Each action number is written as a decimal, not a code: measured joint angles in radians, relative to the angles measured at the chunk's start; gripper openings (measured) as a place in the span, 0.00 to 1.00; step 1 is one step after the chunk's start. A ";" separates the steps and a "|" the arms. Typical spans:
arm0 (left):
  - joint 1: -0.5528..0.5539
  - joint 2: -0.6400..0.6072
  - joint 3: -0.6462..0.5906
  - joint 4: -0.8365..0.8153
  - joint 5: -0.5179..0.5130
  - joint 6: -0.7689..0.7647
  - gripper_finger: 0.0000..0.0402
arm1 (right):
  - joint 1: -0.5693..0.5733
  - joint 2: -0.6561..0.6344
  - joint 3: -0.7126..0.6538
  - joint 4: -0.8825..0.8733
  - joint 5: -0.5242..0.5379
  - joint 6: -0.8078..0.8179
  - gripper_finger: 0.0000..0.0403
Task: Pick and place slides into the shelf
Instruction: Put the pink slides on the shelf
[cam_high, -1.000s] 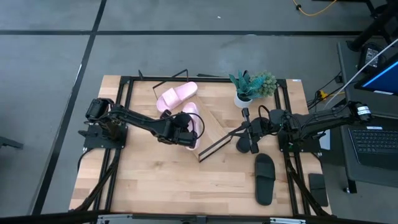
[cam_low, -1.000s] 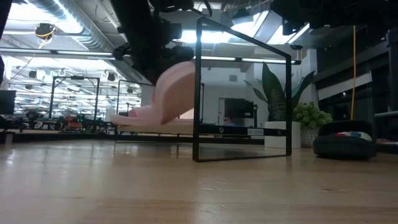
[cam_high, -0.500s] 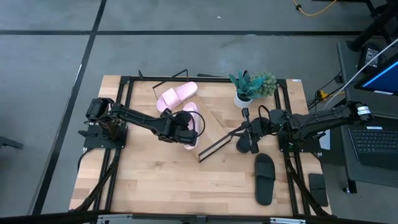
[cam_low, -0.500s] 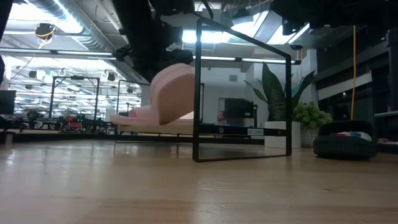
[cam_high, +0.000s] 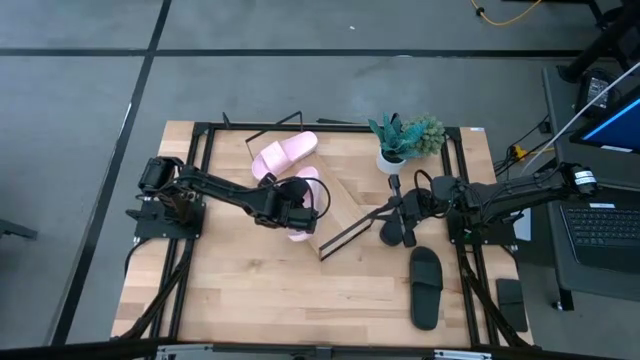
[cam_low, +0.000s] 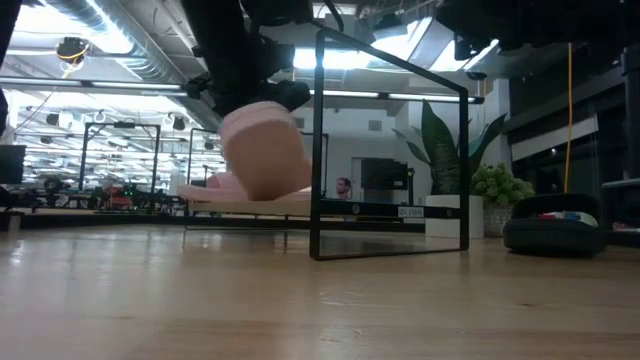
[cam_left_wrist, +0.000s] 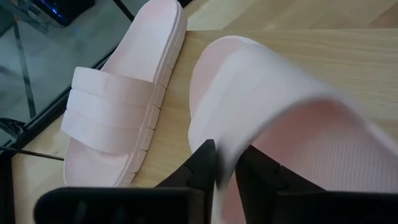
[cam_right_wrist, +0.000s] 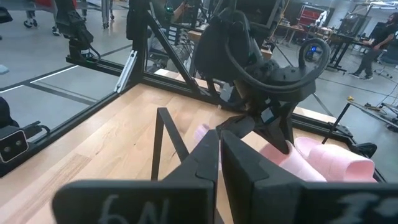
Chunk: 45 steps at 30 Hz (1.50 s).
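Note:
My left gripper (cam_high: 292, 205) hangs over the slanted wooden shelf (cam_high: 355, 200), shut on a pale pink slide (cam_high: 312, 190), which the low view shows as a hanging pink shape (cam_low: 262, 150). The second pink slide (cam_high: 285, 153) lies sole-down on the shelf's far part, and the left wrist view shows this second slide (cam_left_wrist: 118, 106) beside the held one. My right gripper (cam_high: 403, 222) waits shut at the shelf's right end, above a black slide (cam_high: 388, 235). Another black slide (cam_high: 425, 288) lies flat on the table near the right edge. My left gripper (cam_left_wrist: 227, 171) pinches the edge of the pink slide's wide strap (cam_left_wrist: 231, 140) between its two fingers, one finger (cam_left_wrist: 202, 165) outside the strap and the other toward the footbed. The slide hangs tilted below the fingers; whether its lower end touches the shelf board cannot be told.
A potted plant (cam_high: 405, 140) stands at the table's far edge, right of the shelf. The shelf's black wire frame (cam_low: 320, 150) rises upright in front of the held slide. Bare tabletop lies toward the near edge. Black rails run along both table sides.
The held pink slide has turned in the left gripper's hold: it was slanted toward the wire frame and now hangs more steeply, shifted a little toward the table's near-left. The right arm has kept still.

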 joint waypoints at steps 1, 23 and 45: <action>0.001 0.000 0.000 0.000 0.000 0.001 0.14 | 0.000 0.000 0.000 0.000 -0.007 0.000 0.05; 0.003 0.001 0.000 0.065 -0.010 0.001 0.28 | 0.000 0.000 0.000 0.000 -0.043 0.004 0.05; 0.002 0.001 0.000 0.027 0.123 0.133 0.28 | 0.000 0.000 0.000 -0.001 -0.043 0.030 0.05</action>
